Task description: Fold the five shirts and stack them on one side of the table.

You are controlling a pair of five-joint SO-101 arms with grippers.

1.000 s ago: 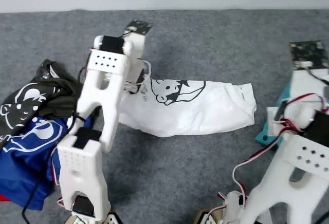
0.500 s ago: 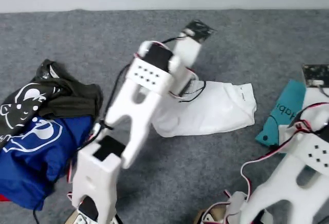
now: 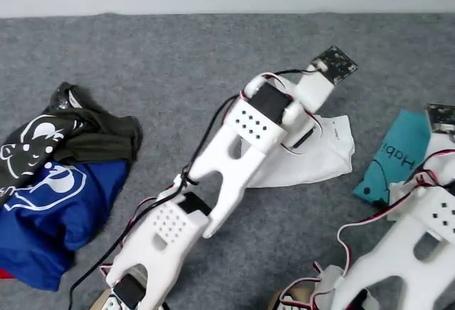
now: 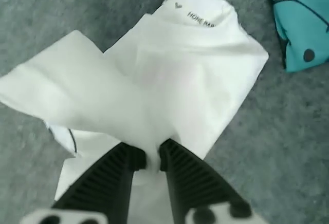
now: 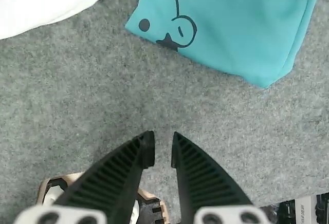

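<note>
Fabric of the white shirt (image 4: pixel 195 75) sits pinched in the left gripper (image 4: pixel 151 154); the right gripper (image 5: pixel 160 147) hangs near the teal shirt (image 5: pixel 236 23), jaws narrowly parted.

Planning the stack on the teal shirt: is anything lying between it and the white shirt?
Nothing visible: only bare grey carpet lies between the white shirt, pinched by the left gripper, and the teal shirt.

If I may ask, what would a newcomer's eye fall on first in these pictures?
The left end effector pinching a fold of the white shirt at mid-table draws the eye first. A teal shirt lies to its right; a blue shirt and dark shirt sit heaped at the table's left.
</note>
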